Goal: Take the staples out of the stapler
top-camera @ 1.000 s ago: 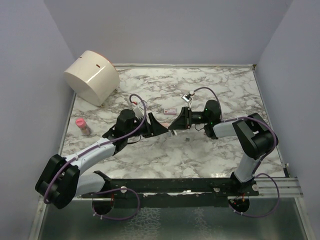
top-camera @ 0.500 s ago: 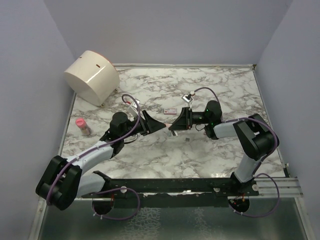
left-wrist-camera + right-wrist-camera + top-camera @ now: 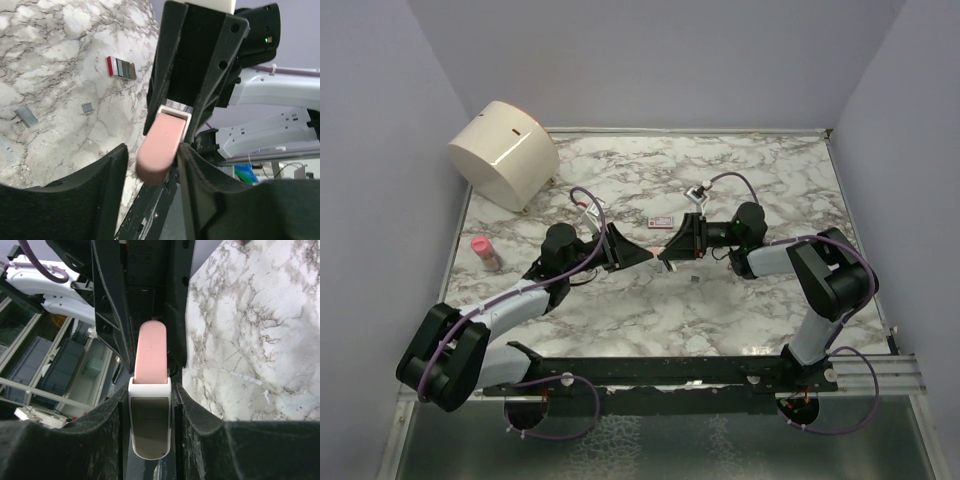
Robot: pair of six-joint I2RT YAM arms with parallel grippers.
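Marble counter, arms meeting mid-surface. Right end effector pinches the white body of a pink-tipped stapler. Left end effector straddles the pink end, spread, not clamped. Probably light, rigid, slick plastic; its flat sides look best to grip.

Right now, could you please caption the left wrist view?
Right claw holds the pink stapler with its end inside the open left claw.

The stapler lies between my left gripper and my right gripper over the middle of the table, a small box just behind it, a bottle at the left edge, and a drum-shaped container in the far left corner.
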